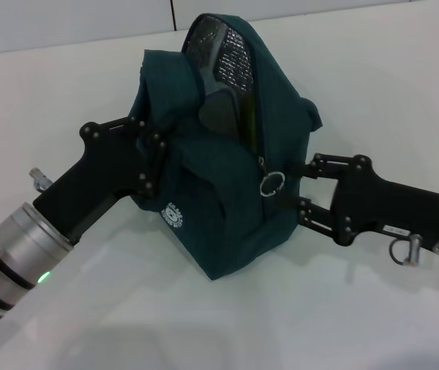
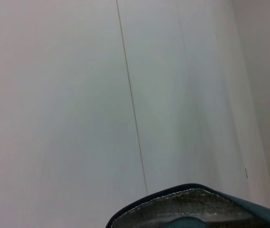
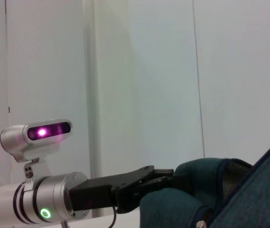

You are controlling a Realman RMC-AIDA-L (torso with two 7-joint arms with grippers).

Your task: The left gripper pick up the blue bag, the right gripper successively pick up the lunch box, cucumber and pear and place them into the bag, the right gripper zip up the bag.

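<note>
— On the white counter, right in the middle, sits the blue bag: dark teal cloth, a pale round badge low on its front, silver lining showing at the open top.

— And the hands?

— The left hand is closed on the cloth at the bag's upper edge. The right hand is pressed to the opposite side, beside the zip's metal ring; I can't tell whether it has pinched anything.

— How will the bag behave?

— Soft and floppy, I'd say; the cloth sags and folds. It needs holding taut near the rim, and the ring is the sensible place to pull. The zip looks only partly run.
</note>
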